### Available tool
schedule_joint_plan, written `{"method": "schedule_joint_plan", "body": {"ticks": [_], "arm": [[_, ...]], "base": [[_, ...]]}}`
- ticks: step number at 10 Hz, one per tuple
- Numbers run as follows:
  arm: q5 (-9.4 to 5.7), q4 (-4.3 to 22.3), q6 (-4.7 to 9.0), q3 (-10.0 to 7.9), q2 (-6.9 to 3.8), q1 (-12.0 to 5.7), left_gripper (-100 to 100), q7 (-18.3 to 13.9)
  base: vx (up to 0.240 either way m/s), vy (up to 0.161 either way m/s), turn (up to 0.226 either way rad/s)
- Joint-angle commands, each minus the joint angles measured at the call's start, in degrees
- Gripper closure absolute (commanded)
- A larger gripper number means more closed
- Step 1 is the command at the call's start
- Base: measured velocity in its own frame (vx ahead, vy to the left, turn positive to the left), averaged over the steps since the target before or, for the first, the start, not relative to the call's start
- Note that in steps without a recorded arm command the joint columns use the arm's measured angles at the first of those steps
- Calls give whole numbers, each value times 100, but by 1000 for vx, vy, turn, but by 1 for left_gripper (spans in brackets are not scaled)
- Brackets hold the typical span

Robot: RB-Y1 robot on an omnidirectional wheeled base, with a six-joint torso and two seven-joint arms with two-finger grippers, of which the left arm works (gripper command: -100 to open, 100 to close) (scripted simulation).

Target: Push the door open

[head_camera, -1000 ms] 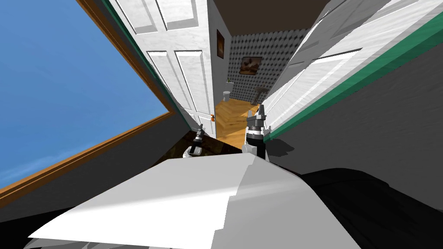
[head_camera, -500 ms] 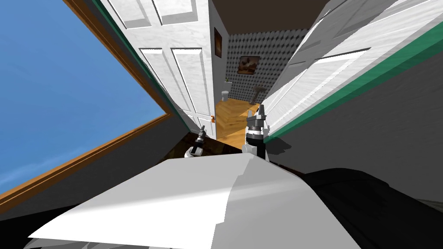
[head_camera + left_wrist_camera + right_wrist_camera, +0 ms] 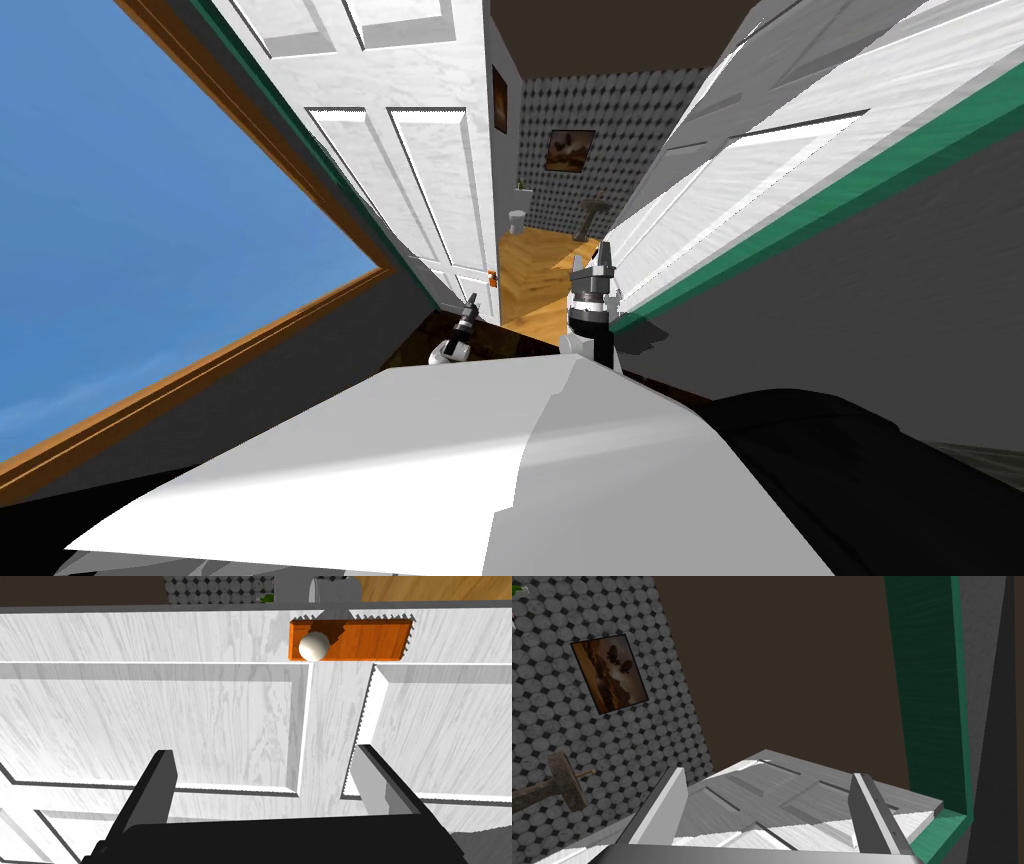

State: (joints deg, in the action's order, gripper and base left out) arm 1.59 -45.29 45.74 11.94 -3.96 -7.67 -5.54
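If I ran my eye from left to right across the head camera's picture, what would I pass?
Blue sky → brown frame → left white door → wooden floor → right gripper → right white door → green trim → grey wall.

A home: a panelled white door [image 3: 420, 170] opens onto a bathroom [image 3: 545, 262] with toilet [image 3: 517, 220], pedestal sink [image 3: 594, 212] and framed picture [image 3: 569, 149].

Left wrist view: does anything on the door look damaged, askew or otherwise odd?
The orange plate behind the white knob, near the edge of the door: its borders are saw-toothed and a jagged dark streak crosses it, as if it were partly sunk into the surface. The panels look whole and straight, though the one to the right of the knob has a saw-toothed edge too.
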Motion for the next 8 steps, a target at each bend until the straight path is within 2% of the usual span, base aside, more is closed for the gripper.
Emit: {"method": "schedule_joint_plan", "body": {"ticks": [1,3,8], "arm": [[6,223,33,27,17,-88,-100,-22],[18,537,69,70,54,-208,-100,-50],[39,1112,134,149,134,-428,-100,-101]], "base": [[62,73,-55],[72,69,-72],[72,63,-60]]}}
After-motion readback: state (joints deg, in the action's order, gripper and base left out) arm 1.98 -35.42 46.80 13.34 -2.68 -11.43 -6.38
